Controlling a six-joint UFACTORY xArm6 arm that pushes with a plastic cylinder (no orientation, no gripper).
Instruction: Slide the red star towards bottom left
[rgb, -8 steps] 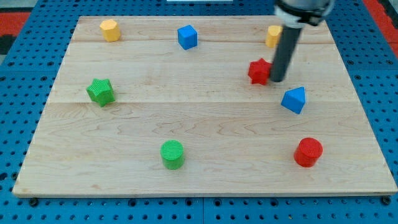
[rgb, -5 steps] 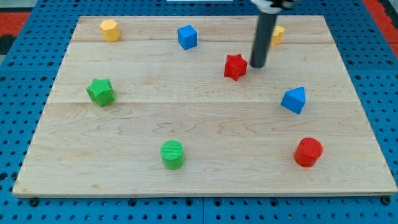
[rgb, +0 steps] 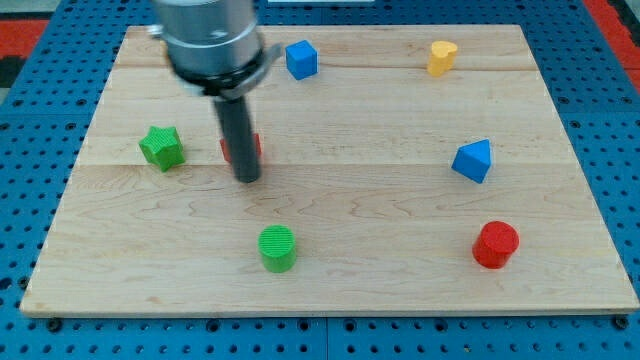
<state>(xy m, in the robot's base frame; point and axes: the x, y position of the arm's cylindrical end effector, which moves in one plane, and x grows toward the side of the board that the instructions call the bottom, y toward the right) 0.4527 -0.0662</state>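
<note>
The red star (rgb: 254, 147) lies left of the board's middle, mostly hidden behind my rod; only red slivers show on either side of it. My tip (rgb: 246, 178) rests on the board just below the star, touching or nearly touching it. The green star (rgb: 161, 147) lies to the star's left, and the green cylinder (rgb: 278, 248) lies below it.
A blue cube (rgb: 301, 59) sits at the top middle. A yellow block (rgb: 441, 57) sits at the top right. A blue triangular block (rgb: 472, 160) lies at the right and a red cylinder (rgb: 495, 244) at the bottom right. The arm hides the board's top left.
The red star has slid far left and a little down, from right of middle to left of middle. My rod moved left with it and now stands in front of the star.
</note>
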